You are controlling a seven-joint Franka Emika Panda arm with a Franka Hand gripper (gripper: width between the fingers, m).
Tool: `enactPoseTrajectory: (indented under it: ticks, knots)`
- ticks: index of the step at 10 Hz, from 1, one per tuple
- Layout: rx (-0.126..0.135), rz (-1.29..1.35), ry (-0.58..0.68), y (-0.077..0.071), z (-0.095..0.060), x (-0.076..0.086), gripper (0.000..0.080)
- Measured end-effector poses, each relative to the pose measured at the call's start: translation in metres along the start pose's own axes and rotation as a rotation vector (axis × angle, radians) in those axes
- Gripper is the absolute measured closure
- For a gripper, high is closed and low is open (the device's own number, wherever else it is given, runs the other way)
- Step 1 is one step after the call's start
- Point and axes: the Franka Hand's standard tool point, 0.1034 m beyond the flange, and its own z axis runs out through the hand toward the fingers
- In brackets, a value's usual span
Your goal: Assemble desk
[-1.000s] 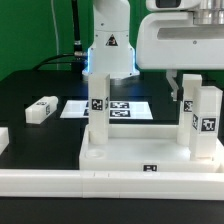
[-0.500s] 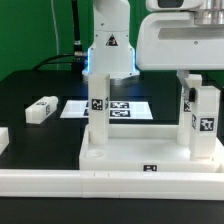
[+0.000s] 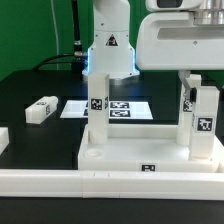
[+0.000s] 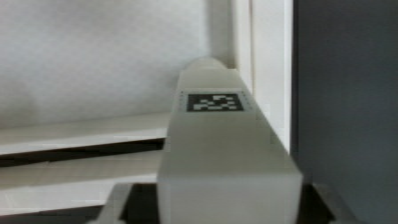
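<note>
The white desk tabletop (image 3: 130,152) lies flat near the front, rim up. One leg block (image 3: 98,110) stands upright in its far left corner. A second leg (image 3: 205,122) stands upright in the right corner. My gripper (image 3: 198,90) is shut on the upper part of this right leg. In the wrist view the leg (image 4: 222,140) with its tag fills the space between my jaws, with my gripper (image 4: 217,208) closed against both its sides. The tabletop (image 4: 71,90) shows behind it. A third leg (image 3: 42,108) lies loose on the black table at the exterior view's left.
The marker board (image 3: 125,108) lies behind the tabletop, in front of the robot base (image 3: 108,55). A long white rail (image 3: 90,183) runs along the front. Another white piece (image 3: 3,142) shows at the exterior view's left edge.
The gripper finger has shifted toward the exterior view's right and the right leg's tag has moved leftward, so the held leg has turned a little in place.
</note>
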Motion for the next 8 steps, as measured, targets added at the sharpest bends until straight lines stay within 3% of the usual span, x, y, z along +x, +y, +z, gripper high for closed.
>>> enactPoseTrajectory:
  ticks: [2,4,8]
  knots:
    - [0.001,0.156,-0.001,0.0002,0.0002,-0.0003,0.0509]
    - [0.026,0.378,0.003,0.0042,0.0007,-0.0009,0.0509]
    - [0.032,0.825,-0.01,0.0049,0.0015,-0.0024,0.0509]
